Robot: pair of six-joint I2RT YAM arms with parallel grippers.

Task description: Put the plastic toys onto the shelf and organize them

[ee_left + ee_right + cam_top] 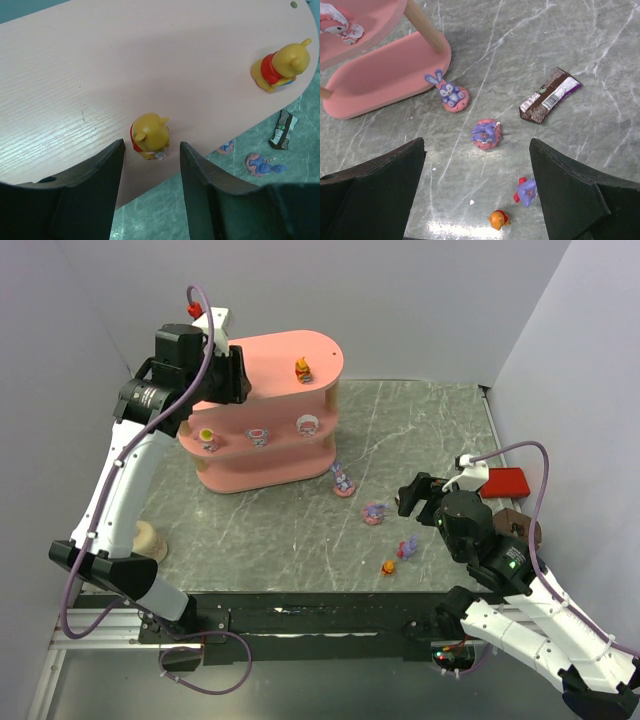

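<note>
In the overhead view the shelf [270,355] stands in the upper left of the frame. The left claw [236,378] hangs over the left part of its top tier, a top-tier bear [302,368] stands toward the right end, and three pink-white toys [258,435] sit along the middle tier. Three purple toys [374,512] and a loose bear [388,567] lie on the surface [260,530] right of centre, near the right claw [415,495] and well apart from the left arm. In the left wrist view the left claw is about half open and closing. A second bear [149,135] stands upright on the top tier just beyond the gap between the fingers, and neither finger appears to touch it. In the right wrist view the right claw gapes wide and holds nothing. The middle purple toy [486,134] lies near the frame's centre, and the loose bear sits at bottom centre between the fingers. A snack bar [550,95] lies to the upper right. The next pick likely falls to the left arm, since its claw is closing on the second top-tier bear.
</note>
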